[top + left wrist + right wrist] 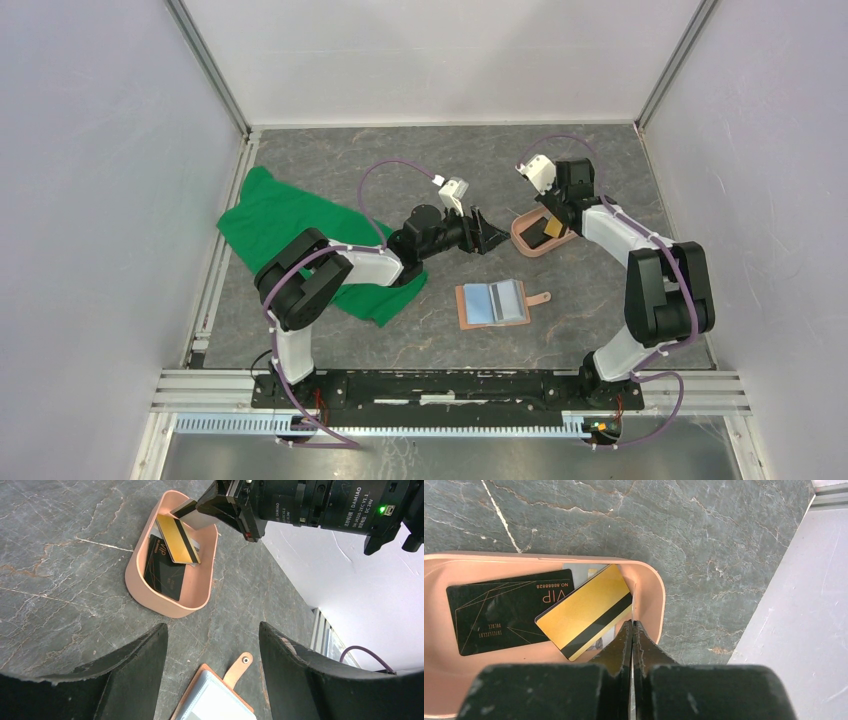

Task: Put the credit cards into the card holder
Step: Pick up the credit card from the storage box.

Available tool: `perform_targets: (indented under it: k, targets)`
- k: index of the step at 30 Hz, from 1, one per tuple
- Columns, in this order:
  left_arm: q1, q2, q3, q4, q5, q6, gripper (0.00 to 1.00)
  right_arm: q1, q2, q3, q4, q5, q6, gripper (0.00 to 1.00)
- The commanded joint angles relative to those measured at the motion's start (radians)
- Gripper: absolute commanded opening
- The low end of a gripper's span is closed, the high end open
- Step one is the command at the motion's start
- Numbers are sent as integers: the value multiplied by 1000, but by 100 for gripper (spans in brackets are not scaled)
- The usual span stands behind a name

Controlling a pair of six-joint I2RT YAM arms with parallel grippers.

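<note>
Pinching a pale card (pixel 192 514) above the tray (pixel 172 607), the right gripper (pixel 632 630) leaves the gold card (pixel 584 611) beside it

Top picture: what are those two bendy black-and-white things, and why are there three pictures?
They are two robot arms, seen from a camera above. The other pictures come from cameras on their wrists. On the grey stone table lie a green cloth, an open tan leather wallet with blue-grey pockets and a salmon-pink oval tray. In the tray are a black VIP card and a gold card with a black stripe. The right pincer is shut on a pale card there. The left pincer is open and empty.
</note>
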Motion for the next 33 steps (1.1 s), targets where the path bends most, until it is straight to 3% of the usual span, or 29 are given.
perform_targets:
  k: [1,11,17,19,25,29,33]
  targets:
    - [-5,-11,27,35,13,-24,74,-9,-48,-2,27,-3,-5,0]
    - [6,-139,6,-68,-43,142,77,-75,-176,-32,12,-191,16,0]
    - [41,-272,-82,-54,-62,214,91,-118,-268,-48,-19,-412,33,0]
    - [81,-320,-147,-5,-35,134,99,-136,-325,-65,-34,-553,17,0]
    - [205,-374,-318,239,124,-258,100,-143,-449,-119,-61,-961,-63,0]
    - [205,-395,-384,278,182,-445,99,-143,-457,-117,-160,-1264,-175,0]
    - [179,-403,-499,413,114,-659,95,-142,-416,-85,-353,-1467,-397,0]
